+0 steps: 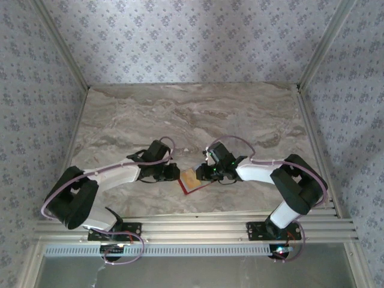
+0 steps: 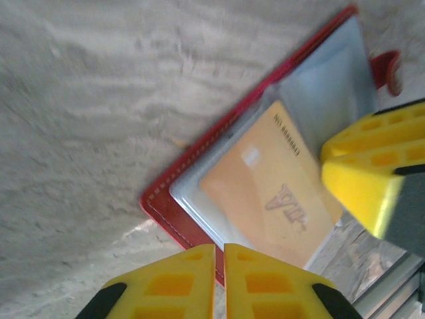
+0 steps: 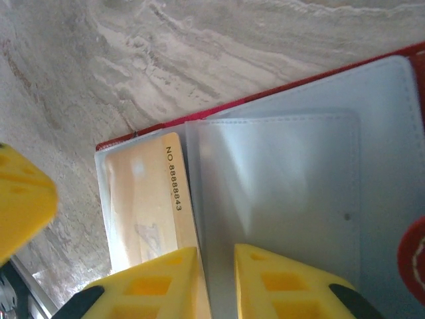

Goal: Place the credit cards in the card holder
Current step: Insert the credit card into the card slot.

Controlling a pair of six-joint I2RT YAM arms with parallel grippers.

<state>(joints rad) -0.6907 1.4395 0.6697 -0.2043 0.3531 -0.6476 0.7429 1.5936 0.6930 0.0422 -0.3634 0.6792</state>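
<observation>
Light is soft and even. Overhead view: evenly lit, low detail. Wrist views: bright, with white glare on the holder (image 3: 279, 199) sleeve; yellow fingers (image 2: 372, 179) at frame edges are blurred.

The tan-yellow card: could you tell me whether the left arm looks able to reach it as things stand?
Probably yes: the left gripper hangs by the tan-yellow card in the open card holder, nothing between them, though the right gripper's finger crowds the far side.

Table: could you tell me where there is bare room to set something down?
Free: the table's far half to the back wall, and both side strips. Crowded: near centre, where left gripper and right gripper meet over the card holder.
</observation>
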